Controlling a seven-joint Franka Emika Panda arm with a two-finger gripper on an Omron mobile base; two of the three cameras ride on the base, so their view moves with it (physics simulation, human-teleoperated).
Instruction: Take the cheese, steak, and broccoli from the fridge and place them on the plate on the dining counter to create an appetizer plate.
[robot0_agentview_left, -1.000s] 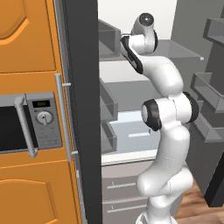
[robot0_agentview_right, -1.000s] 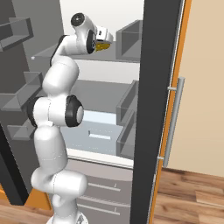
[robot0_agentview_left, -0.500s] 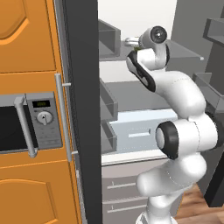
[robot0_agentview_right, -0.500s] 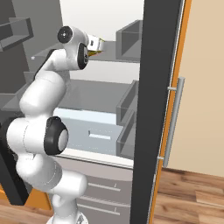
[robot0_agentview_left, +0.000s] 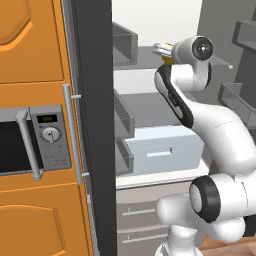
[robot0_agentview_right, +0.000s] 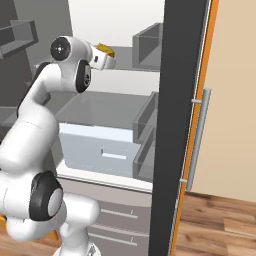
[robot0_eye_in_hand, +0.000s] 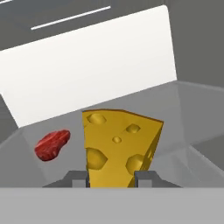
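Claw (robot0_eye_in_hand: 111, 178) grips holed yellow cheese (robot0_eye_in_hand: 120, 146) (wedge-shaped).

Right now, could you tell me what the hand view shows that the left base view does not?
The hand view alone shows the steak lying on the grey fridge shelf, apart from the cheese, whose holes and wedge shape are plain between the fingertips. The left base view alone shows the microwave, the pale drawer and the arm. Both share the gripper shut on the cheese inside the fridge.
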